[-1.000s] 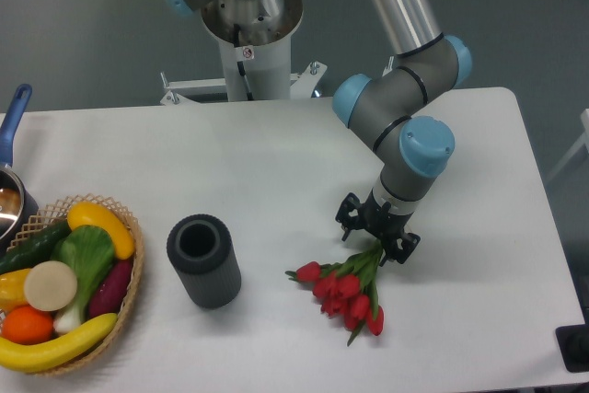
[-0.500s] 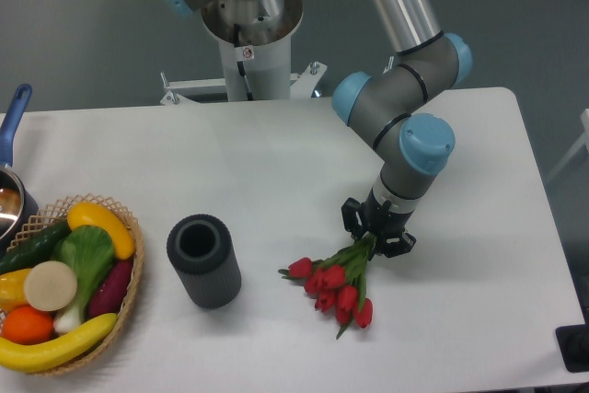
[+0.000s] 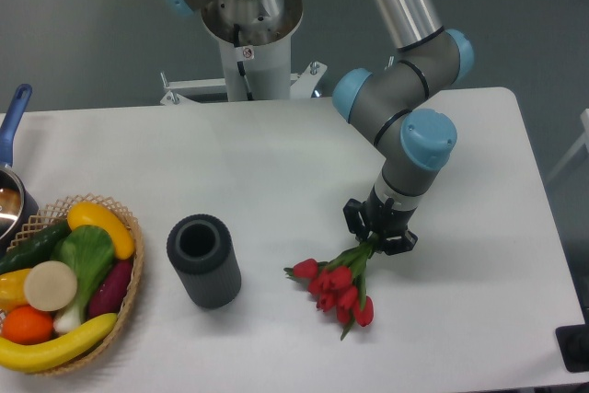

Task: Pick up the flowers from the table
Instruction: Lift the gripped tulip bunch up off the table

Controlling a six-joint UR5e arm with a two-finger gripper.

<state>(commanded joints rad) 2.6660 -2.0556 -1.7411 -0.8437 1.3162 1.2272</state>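
Observation:
The flowers [image 3: 337, 285], a bunch of red tulips with green stems, hang at the front centre-right of the white table [image 3: 276, 163]. My gripper [image 3: 378, 231] is shut on their stems, with the red heads pointing down and to the left just above the tabletop. The upper stem ends are hidden inside the gripper.
A dark cylinder [image 3: 203, 260] stands upright left of the flowers. A wicker basket [image 3: 64, 287] of fruit and vegetables sits at the front left. A pot with a blue handle [image 3: 13, 126] is at the left edge. The robot base [image 3: 248, 34] stands behind the table.
The gripper closed on the stems and lifted slightly. The flower bunch shifted left and swung a little, then settled hanging from the gripper.

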